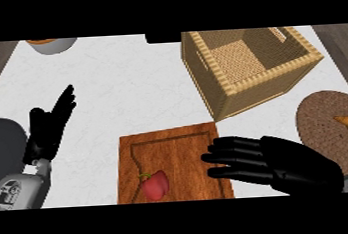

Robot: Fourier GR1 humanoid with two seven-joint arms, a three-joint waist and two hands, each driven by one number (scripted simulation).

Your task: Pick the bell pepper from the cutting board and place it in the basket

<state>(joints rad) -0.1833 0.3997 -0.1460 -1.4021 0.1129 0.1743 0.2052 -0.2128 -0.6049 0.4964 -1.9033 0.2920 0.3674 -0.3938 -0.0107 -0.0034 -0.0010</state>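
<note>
White counter [131, 91], red bell pepper [155, 185], green stem

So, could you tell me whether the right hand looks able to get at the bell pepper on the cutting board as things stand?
Probably yes: the right hand is open over the cutting board, and nothing lies between it and the red bell pepper beside its fingertips.

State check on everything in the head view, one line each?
Red bell pepper: lying on the board, untouched.
Brown wooden cutting board: flat on the counter.
Square woven wicker basket: upright, nothing inside.
Right hand: open, over the board's right edge, holding nothing.
Left hand: open, resting at left.
</note>
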